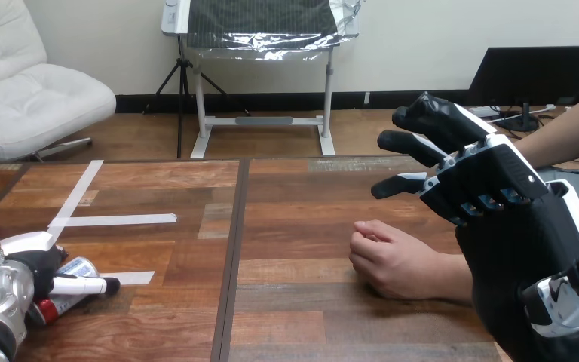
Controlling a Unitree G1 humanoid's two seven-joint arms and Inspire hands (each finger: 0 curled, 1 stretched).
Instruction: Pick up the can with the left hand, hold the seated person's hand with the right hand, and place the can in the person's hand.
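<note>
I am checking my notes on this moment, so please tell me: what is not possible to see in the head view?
- Can: the left hand lies over its middle, so whether it is gripped cannot be told.
- Person's hand: loosely curled on the table, palm hidden; the forearm runs behind the right hand.
- Right hand: its lower part is cut off by the bottom edge.

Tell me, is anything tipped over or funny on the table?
Yes: the can lies on its side, not upright, at the left of the table, with the left hand over it. Nothing looks spilled or broken.
</note>
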